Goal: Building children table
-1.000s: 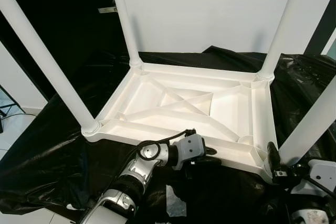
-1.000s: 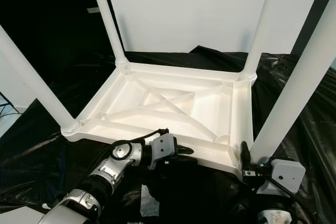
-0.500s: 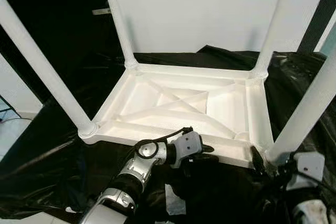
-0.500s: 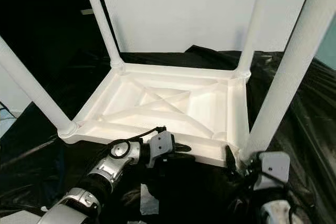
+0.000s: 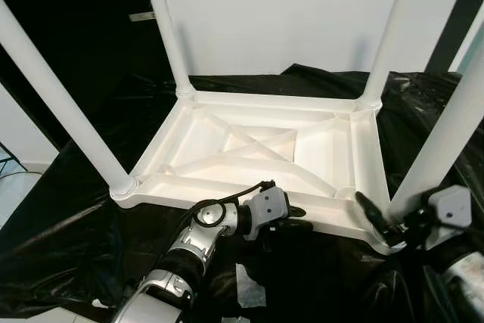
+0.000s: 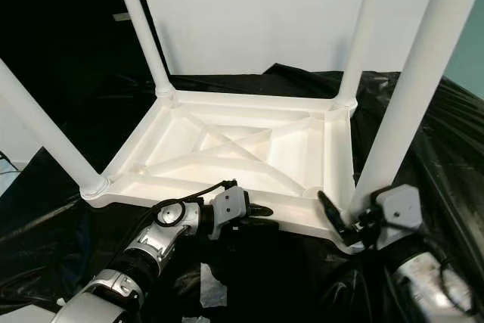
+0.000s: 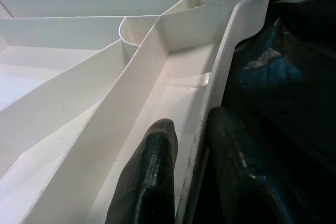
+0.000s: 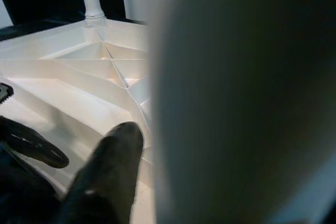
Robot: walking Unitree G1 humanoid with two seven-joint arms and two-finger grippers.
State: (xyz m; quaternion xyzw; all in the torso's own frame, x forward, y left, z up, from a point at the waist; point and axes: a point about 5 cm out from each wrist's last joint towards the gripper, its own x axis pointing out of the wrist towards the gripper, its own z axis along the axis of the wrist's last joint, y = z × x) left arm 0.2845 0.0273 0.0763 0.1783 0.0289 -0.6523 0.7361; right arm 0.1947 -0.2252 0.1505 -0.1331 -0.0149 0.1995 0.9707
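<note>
Table upturned, left hand astride rim, right hand beside leg

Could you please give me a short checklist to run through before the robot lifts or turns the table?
1. Left tool pinches the tabletop near rim, one finger inside, one outside: ok.
2. Right tool at the near right leg; firm grasp: not ok.
3. All four legs stand in their corner sockets: ok.
4. Legs fully tightened: cannot tell.
5. Black sheet is crumpled beneath the table, may snag: not ok.
</note>
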